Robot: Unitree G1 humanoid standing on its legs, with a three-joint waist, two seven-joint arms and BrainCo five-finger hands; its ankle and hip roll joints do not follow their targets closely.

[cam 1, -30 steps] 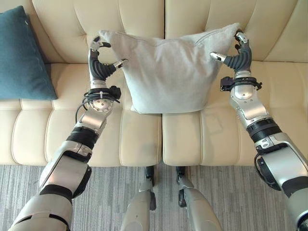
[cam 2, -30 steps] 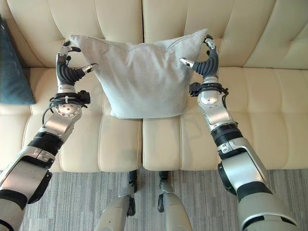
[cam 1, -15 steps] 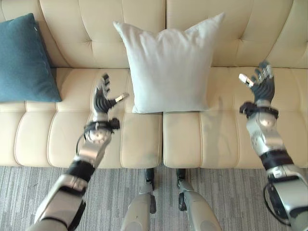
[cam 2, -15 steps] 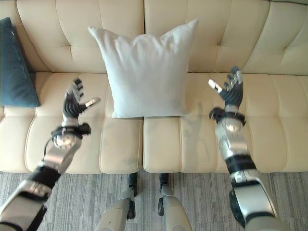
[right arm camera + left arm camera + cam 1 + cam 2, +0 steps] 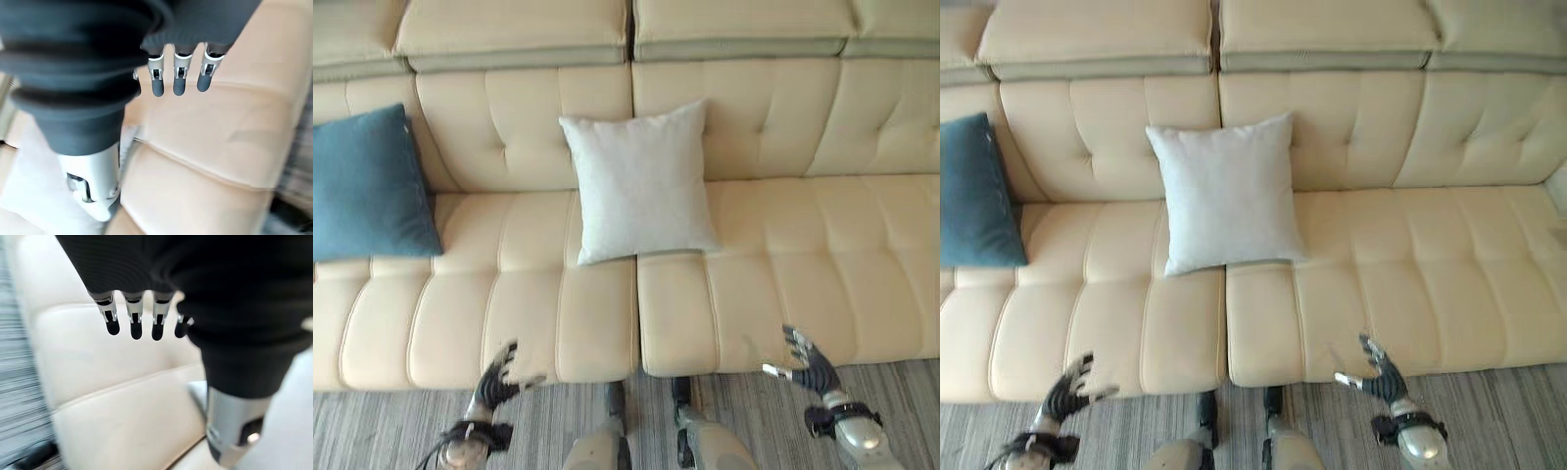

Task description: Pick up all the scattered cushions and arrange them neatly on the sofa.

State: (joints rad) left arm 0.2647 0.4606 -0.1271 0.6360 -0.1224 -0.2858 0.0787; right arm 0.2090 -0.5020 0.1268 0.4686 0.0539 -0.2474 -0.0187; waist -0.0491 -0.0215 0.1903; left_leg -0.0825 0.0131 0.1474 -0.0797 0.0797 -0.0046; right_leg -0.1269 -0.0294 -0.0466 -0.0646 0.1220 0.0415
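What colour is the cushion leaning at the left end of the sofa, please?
The cushion is dark teal blue, clearest in the left eye view.

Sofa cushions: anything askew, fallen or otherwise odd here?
Nothing stands out. The pale grey cushion leans upright against the sofa backrest near the middle seam; the blue cushion leans likewise at the left end.

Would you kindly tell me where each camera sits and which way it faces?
Eye views: on the head, looking down at the sofa, grey cushion, blue cushion; both open hands low: left hand, right hand.
Left wrist view: along the left hand at the seat.
Right wrist view: along the right hand at the seat.
All share the sofa.
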